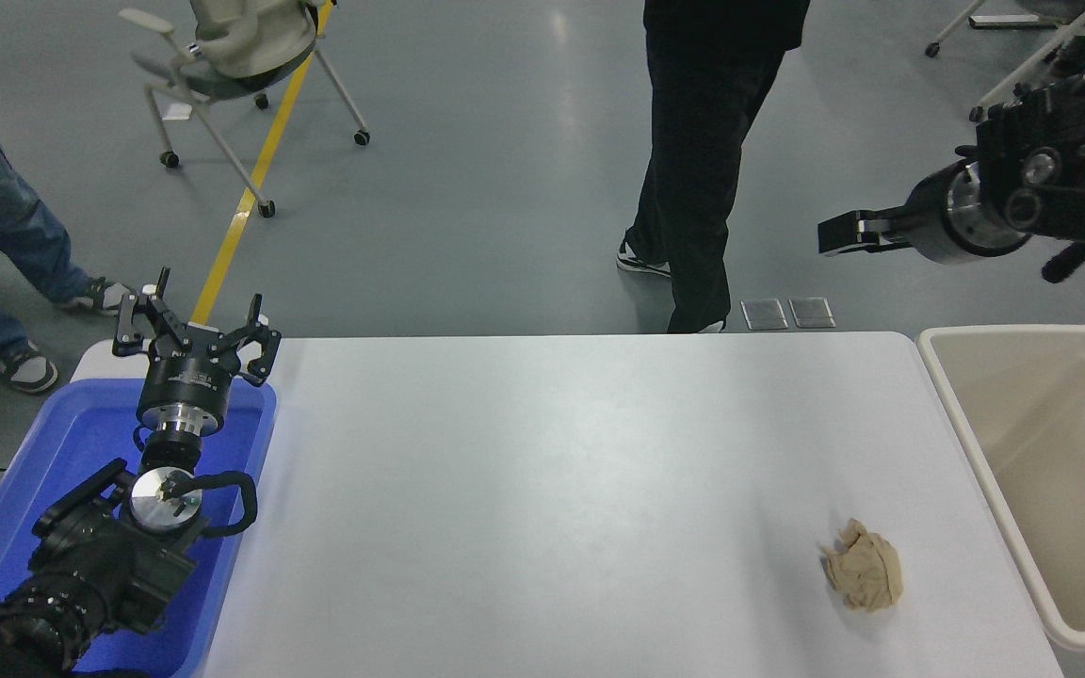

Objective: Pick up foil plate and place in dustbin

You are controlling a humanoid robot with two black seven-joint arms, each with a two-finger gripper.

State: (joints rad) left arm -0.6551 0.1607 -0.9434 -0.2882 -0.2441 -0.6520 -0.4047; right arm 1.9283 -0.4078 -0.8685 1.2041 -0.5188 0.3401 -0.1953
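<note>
The large beige rectangular plastic dustbin [1051,471] with a thick rounded rim stands at the right end of the white bench [552,490], touching its edge. What shows of its interior is bare. The foil plate appears nowhere in the head view.

A crumpled tan paper ball [864,577] lies on the bench near the dustbin's left wall.

The right hand [849,233] is raised above the floor beyond the bench's far right corner, pointing left; whether its fingers are spread or pressed together cannot be told.

The left hand [192,331] is parked over the blue plastic bin [53,490] at the bench's left end, fingers spread, gripping nothing.

A person in black trousers [693,179] stands at the far side.
</note>
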